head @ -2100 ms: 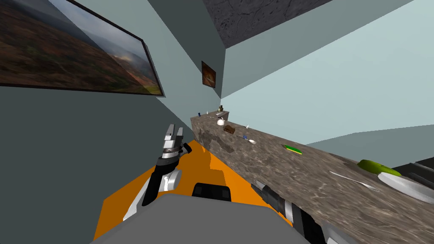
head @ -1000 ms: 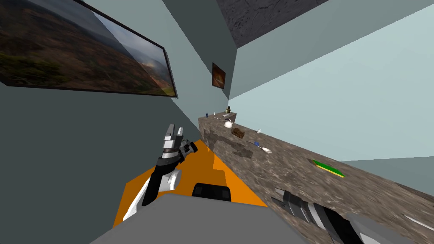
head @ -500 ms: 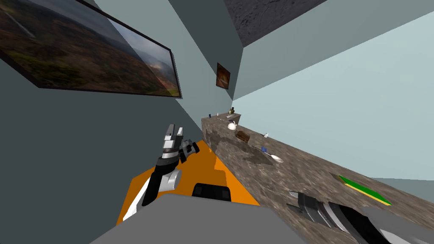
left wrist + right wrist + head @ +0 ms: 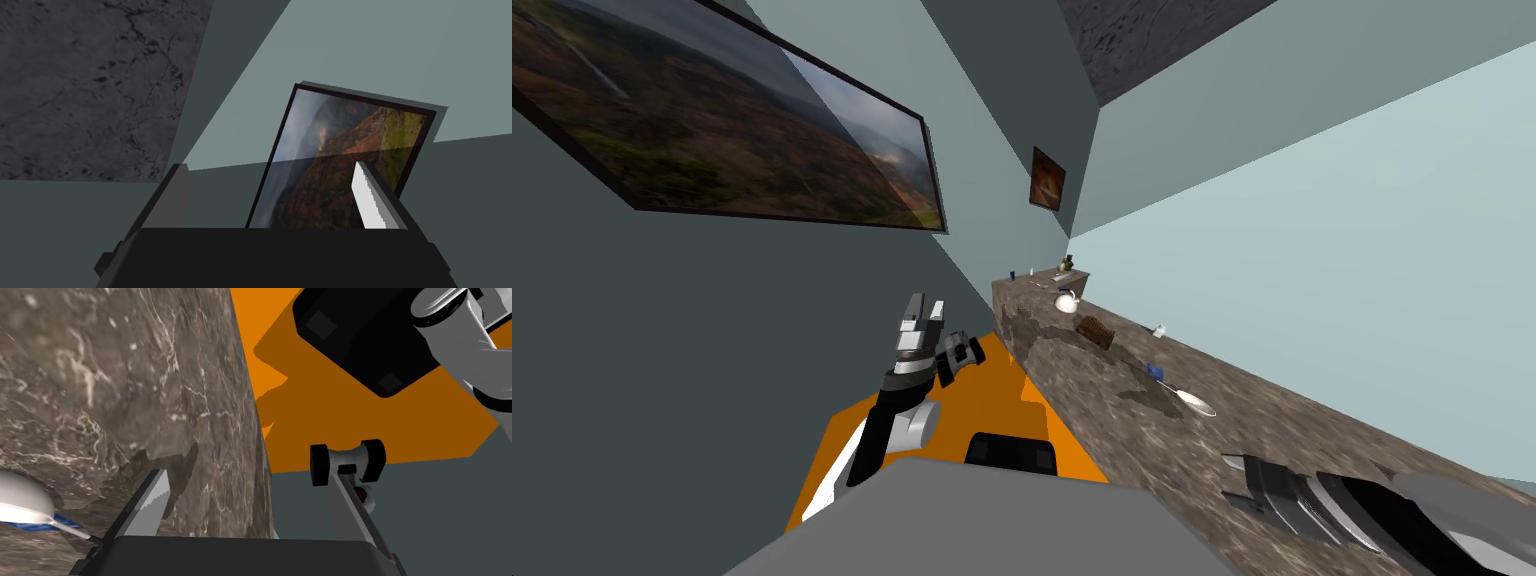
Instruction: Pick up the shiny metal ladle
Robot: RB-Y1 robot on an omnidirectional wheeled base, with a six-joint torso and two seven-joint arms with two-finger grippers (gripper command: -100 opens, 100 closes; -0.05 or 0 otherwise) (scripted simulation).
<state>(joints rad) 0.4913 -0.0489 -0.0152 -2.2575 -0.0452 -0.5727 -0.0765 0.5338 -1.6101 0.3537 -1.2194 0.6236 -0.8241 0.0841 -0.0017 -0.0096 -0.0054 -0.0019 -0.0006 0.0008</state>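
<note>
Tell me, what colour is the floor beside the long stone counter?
Bright orange; the floor shows best in the right wrist view.

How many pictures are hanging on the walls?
2. A big landscape picture hangs on the dark wall at my left. A small picture hangs farther off, above the far end of the counter. More could hang where I can't see.

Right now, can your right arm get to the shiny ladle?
Probably yes. My right tool is open at the edge of the counter, and the ladle lies close ahead with nothing between. It's a bit off to one side, so I'd shift over.
</note>
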